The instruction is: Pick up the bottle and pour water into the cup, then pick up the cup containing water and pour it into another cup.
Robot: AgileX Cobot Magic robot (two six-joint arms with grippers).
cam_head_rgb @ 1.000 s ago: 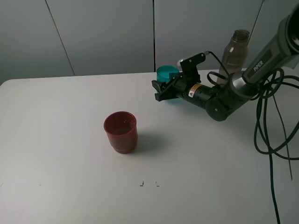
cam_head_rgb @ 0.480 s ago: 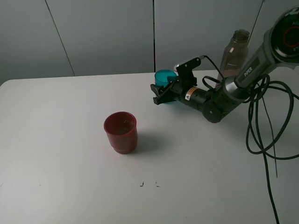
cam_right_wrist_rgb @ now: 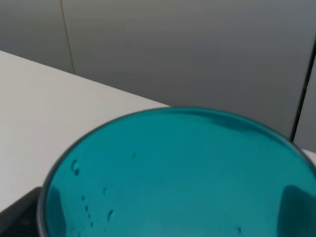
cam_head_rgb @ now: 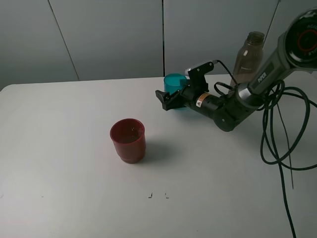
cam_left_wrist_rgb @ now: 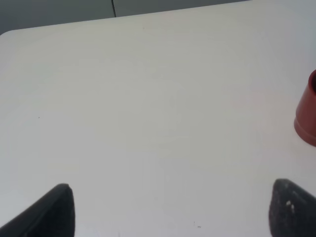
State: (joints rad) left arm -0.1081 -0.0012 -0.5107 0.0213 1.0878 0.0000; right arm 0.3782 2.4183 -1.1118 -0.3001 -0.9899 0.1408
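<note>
Right tool (cam_head_rgb: 167, 99) jaws spread since; teal cup (cam_head_rgb: 174, 83) between, bottle (cam_head_rgb: 246, 59) behind.

"PiPER" on right arm (cam_head_rgb: 262, 75)

The high exterior camera looks down and across the white tabletop (cam_head_rgb: 64, 163) toward a grey panelled wall (cam_head_rgb: 109, 34), taking in the whole scene from some way off. The left wrist camera sits well above bare tabletop, facing the same wall (its strip shows along the upper edge); the red cup (cam_left_wrist_rgb: 307, 116) at its right edge is shared with the exterior view. The right wrist camera is pressed very near the teal cup (cam_right_wrist_rgb: 177, 182), which fills the lower frame, wall behind.
</note>
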